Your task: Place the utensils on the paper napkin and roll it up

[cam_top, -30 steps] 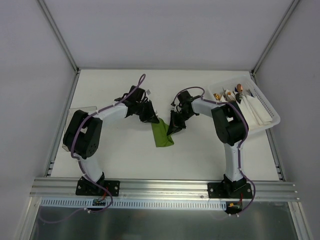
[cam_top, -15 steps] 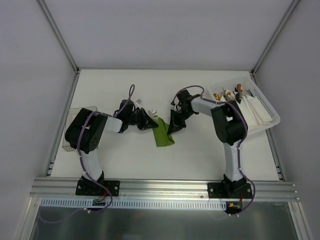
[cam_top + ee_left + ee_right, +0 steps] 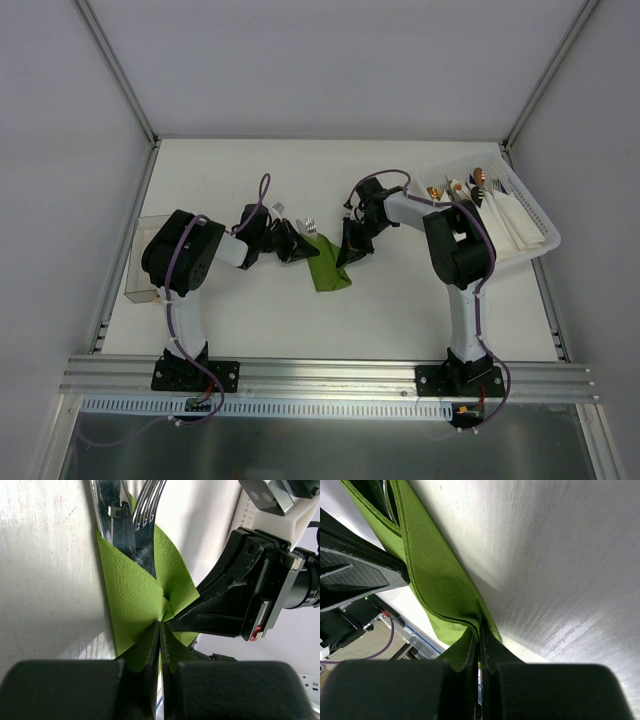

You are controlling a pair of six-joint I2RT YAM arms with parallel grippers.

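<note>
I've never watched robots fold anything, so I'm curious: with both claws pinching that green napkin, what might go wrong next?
The left gripper and right gripper both pinch the thin paper napkin; pulling opposite ways might tear it. The utensils poke out of the fold's open end and could slide out during rolling.

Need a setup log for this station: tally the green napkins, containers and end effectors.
green napkin: 1
containers: 2, white basket and clear bin
end effectors: 2, left and right
Total: 5
</note>
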